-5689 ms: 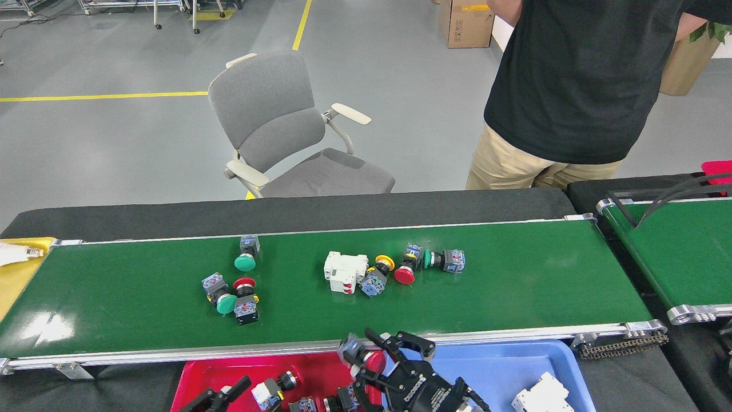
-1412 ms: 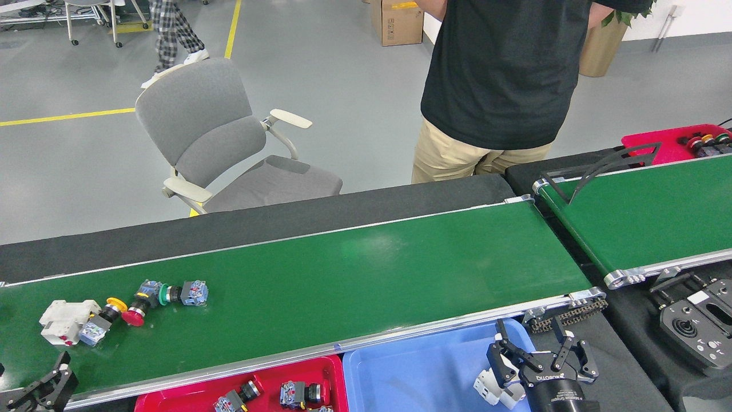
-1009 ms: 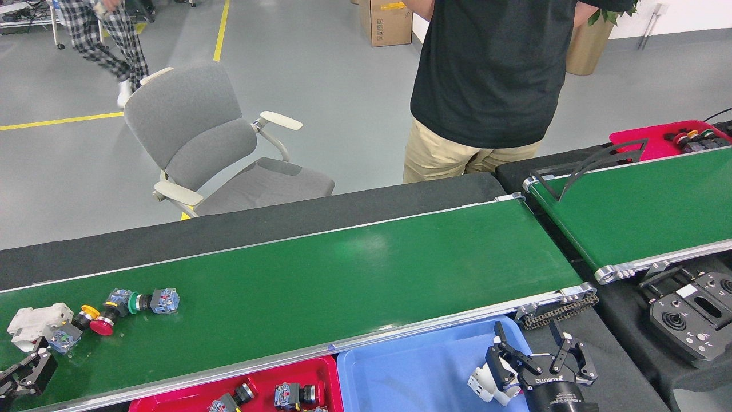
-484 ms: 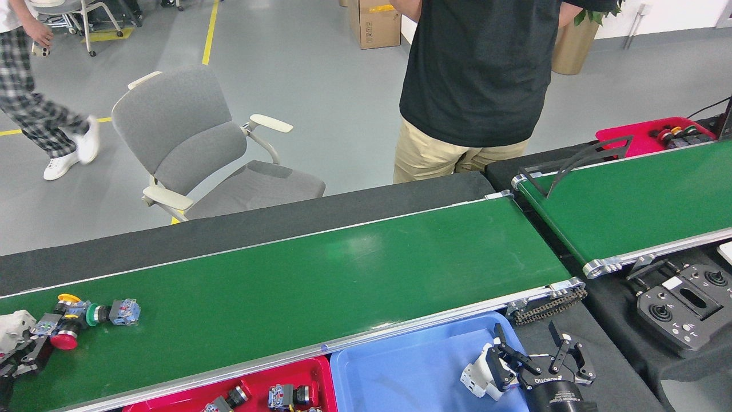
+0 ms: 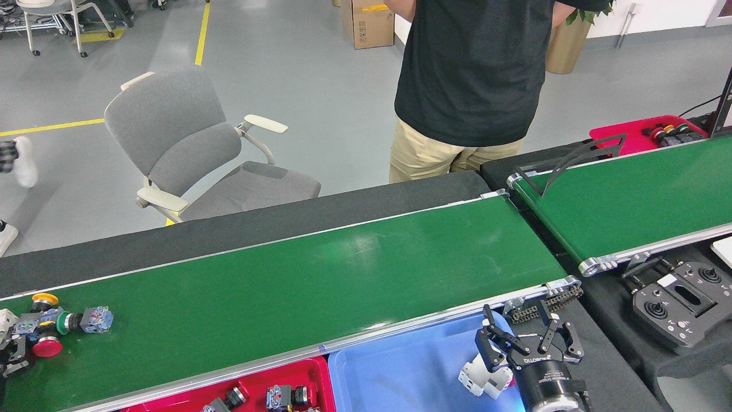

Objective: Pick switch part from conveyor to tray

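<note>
A robot's right gripper (image 5: 525, 342) hangs over the far right corner of the blue tray (image 5: 412, 366), its black fingers spread apart and holding nothing, with a white switch block (image 5: 483, 379) lying in the tray just beside and below it. At the left edge of the frame the left gripper (image 5: 12, 361) sits low over the conveyor (image 5: 320, 292), too dark and cropped to tell how its jaws stand. The remaining switch parts (image 5: 54, 329), a cluster of red, green and yellow push buttons, lie bunched at the belt's far left end, touching one another. The risk appears to lie there: a grasp on so tight a cluster could catch two pieces or knock one off the end. More buttons rest in the red tray (image 5: 251, 380). The right gripper carries small white lettering, too small to read reliably. A person (image 5: 469, 86) stands behind the belt.
</note>
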Controlling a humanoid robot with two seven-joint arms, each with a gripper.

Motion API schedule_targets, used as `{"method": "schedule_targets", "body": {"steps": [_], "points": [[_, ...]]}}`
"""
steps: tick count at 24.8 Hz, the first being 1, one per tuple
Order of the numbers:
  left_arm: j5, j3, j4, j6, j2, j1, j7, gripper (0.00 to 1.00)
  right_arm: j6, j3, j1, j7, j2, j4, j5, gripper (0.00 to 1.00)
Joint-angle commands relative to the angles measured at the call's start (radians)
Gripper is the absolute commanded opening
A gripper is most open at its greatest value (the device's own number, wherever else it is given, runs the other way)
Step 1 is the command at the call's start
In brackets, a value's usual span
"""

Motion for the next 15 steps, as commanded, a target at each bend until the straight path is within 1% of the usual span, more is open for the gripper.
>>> {"method": "schedule_targets", "body": {"steps": [1, 4, 6, 8, 10, 11, 13, 15], "points": [[0.003, -0.008, -0.045, -0.036, -0.003, -0.010, 0.009, 0.14, 0.003, 0.000, -0.025, -0.001, 0.005, -0.001, -0.002, 1.00], [0.003, -0.009, -0.184, -0.110, -0.014, 0.008, 0.009, 0.14, 0.003, 0.000, -0.021, -0.006, -0.003, -0.002, -0.002, 1.00], [0.003, -0.011, -0.322, -0.215, -0.034, 0.062, 0.009, 0.14, 0.006, -0.009, -0.022, -0.007, 0.002, -0.005, -0.002, 1.00], [0.003, -0.009, -0.447, -0.329, -0.071, 0.136, 0.007, 0.15, 0.011, -0.011, -0.025, -0.006, 0.000, -0.018, -0.002, 1.00], [0.003, -0.009, -0.602, -0.444, -0.126, 0.240, 0.007, 0.15, 0.011, -0.018, -0.025, -0.004, -0.006, -0.044, -0.002, 1.00], [0.003, -0.009, -0.713, -0.511, -0.160, 0.315, 0.001, 0.15, 0.009, -0.031, -0.025, -0.004, -0.017, -0.051, -0.002, 1.00], [-0.002, -0.011, -0.853, -0.567, -0.207, 0.407, -0.003, 0.15, 0.009, -0.037, -0.027, -0.006, -0.018, -0.064, -0.002, 1.00], [-0.008, -0.043, -0.977, -0.584, -0.262, 0.501, -0.022, 0.16, 0.011, -0.058, -0.027, -0.006, -0.020, -0.078, -0.002, 1.00]]}}
